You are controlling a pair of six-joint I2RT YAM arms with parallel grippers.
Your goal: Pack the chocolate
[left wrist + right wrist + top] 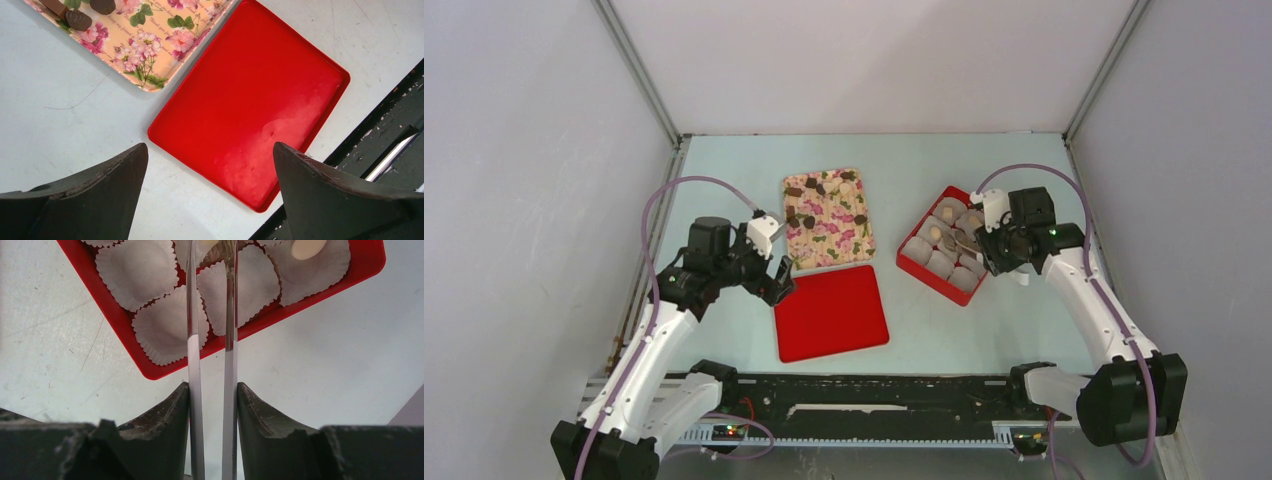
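My right pincer [212, 388] is clamping tweezers [193, 340] over the red box [107, 315]; my left pincer [210, 148] is hanging open above the red lid [250, 100]. Most chocolate [78, 20] is sitting on the floral tray [150, 47], 12 o'clock from that lid.

Floral tray sits mid-worktop [904, 160], chocolate [809, 190] scattered on its far half. Directly in front of it, just beside its near edge, is the shallow red tray [831, 312]. Off to the right, well apart, is the box [924, 275], with paper cups [942, 264] packed inside. Some cups have a chocolate in them. Left gripper [781, 278] hangs at the red tray's left corner, while the right gripper [212, 390] is at the box's right side, tweezers [192, 355] between its jaws reaching in over the cups.
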